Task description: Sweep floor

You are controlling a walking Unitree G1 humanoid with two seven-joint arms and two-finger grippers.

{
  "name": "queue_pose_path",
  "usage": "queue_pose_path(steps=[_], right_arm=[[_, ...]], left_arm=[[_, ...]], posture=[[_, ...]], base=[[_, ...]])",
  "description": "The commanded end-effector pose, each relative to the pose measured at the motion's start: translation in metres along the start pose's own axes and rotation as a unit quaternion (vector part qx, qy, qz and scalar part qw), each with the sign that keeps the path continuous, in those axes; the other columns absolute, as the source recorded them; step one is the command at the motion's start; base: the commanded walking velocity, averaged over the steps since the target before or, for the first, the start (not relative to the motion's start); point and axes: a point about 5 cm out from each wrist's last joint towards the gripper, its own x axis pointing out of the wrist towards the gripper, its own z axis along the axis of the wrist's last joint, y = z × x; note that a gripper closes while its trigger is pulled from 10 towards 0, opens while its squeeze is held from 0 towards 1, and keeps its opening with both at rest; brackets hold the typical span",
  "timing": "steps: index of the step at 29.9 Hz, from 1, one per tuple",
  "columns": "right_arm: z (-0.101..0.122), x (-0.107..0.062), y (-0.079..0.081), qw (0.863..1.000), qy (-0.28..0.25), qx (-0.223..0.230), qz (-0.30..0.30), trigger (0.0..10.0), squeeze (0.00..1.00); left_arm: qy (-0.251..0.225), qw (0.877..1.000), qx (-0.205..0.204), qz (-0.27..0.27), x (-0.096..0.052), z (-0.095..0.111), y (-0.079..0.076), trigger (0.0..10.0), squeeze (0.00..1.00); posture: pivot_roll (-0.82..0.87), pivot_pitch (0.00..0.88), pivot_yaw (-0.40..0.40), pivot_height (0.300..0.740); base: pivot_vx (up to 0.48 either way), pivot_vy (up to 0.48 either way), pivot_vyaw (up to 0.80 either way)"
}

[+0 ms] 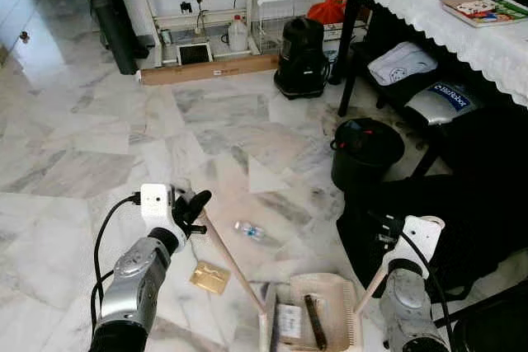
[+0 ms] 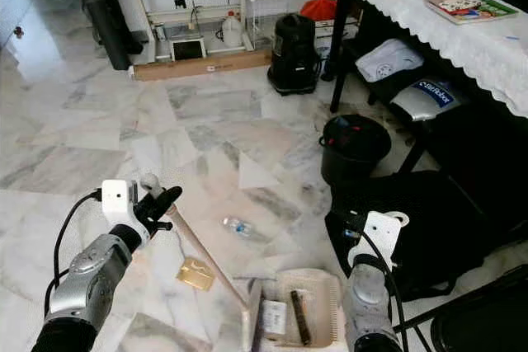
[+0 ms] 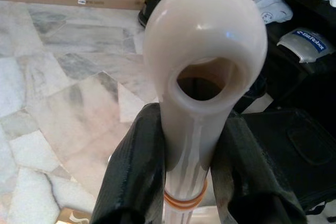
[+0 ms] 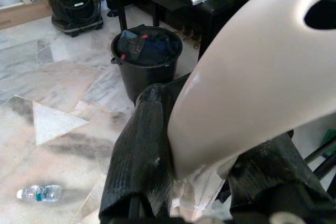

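cream plastic runs through both of the robot's grips on a grey-veined marble floor [image 1: 99,138]. the left gripper [image 1: 191,206] is clenched around the top of the broom handle [image 1: 235,269], its black fingers [image 3: 131,182] pressed on either side just below the hanging loop at the tip. from there the handle's long axis slants down and toward the robot's right, ending at the broom head [image 1: 268,327], which stands just beside the dustpan [image 1: 326,311]. the right gripper [image 4: 205,182] grasps the dustpan's handle [image 1: 371,286], which rises from the pan's right edge; a dark strip and a pale scrap already lie in the tray.

the litter left to gather lies between the arms and ahead of the pan: a small clear plastic bottle [image 1: 250,231] just beyond the broom handle, and a flat tan scrap [image 1: 209,277] on the left arm's side of it, near the head. the left arm is the nearer to both, so the sweep would likely draw rightward toward the pan. a black bucket [image 1: 365,150] stands farther off, near a cloth-draped table [image 1: 429,14].
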Motion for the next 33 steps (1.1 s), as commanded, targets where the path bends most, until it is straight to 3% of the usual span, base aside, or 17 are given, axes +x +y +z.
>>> queue_pose_path(steps=[1, 11, 14, 16, 17, 20, 24, 33], right_arm=[[-0.006, -0.003, 0.005, 1.000, 0.018, 0.009, 0.007, 10.0, 0.00], [-0.001, 0.001, -0.004, 1.000, 0.005, 0.006, -0.003, 10.0, 0.00], [0.000, 0.002, -0.007, 1.000, 0.005, 0.005, -0.005, 10.0, 0.00], [-0.001, 0.003, -0.009, 1.000, 0.006, 0.004, -0.007, 10.0, 0.00], [-0.001, 0.003, -0.009, 1.000, 0.006, 0.004, -0.007, 10.0, 0.00], [-0.001, 0.003, -0.008, 1.000, 0.007, 0.004, -0.007, 10.0, 0.00], [-0.001, 0.002, -0.006, 1.000, 0.009, 0.006, -0.005, 10.0, 0.00], [0.000, 0.003, -0.004, 1.000, 0.008, 0.009, -0.004, 10.0, 0.00]], left_arm=[[-0.018, 0.999, 0.027, 0.002, 0.001, 0.010, 0.001, 10.0, 0.00], [-0.060, 0.989, 0.133, 0.014, 0.005, 0.031, 0.001, 10.0, 0.00], [-0.081, 0.987, 0.141, 0.008, 0.007, 0.040, -0.003, 10.0, 0.00], [-0.104, 0.989, 0.103, -0.015, 0.009, 0.049, -0.011, 10.0, 0.00], [-0.111, 0.991, 0.064, -0.032, 0.011, 0.054, -0.016, 10.0, 0.00], [-0.113, 0.992, 0.018, -0.057, 0.013, 0.062, -0.022, 10.0, 0.00], [-0.095, 0.992, -0.006, -0.080, 0.014, 0.063, -0.022, 10.0, 0.00], [-0.030, 0.992, -0.003, -0.122, 0.005, 0.050, -0.019, 10.0, 0.00]], posture=[[-0.12, 0.057, 0.027, 0.740], [-0.12, 0.054, 0.022, 0.740], [-0.12, 0.054, 0.022, 0.740], [-0.12, 0.055, 0.021, 0.740], [-0.12, 0.055, 0.021, 0.740], [-0.12, 0.055, 0.021, 0.740], [-0.11, 0.052, 0.024, 0.740], [-0.11, 0.047, 0.026, 0.740]], base=[[0.000, 0.000, 0.00], [0.000, 0.000, 0.00], [0.000, 0.000, 0.00], [0.000, 0.000, 0.00], [0.000, 0.000, 0.00], [0.000, 0.000, 0.00], [0.000, 0.000, 0.00], [0.000, 0.000, 0.00]])
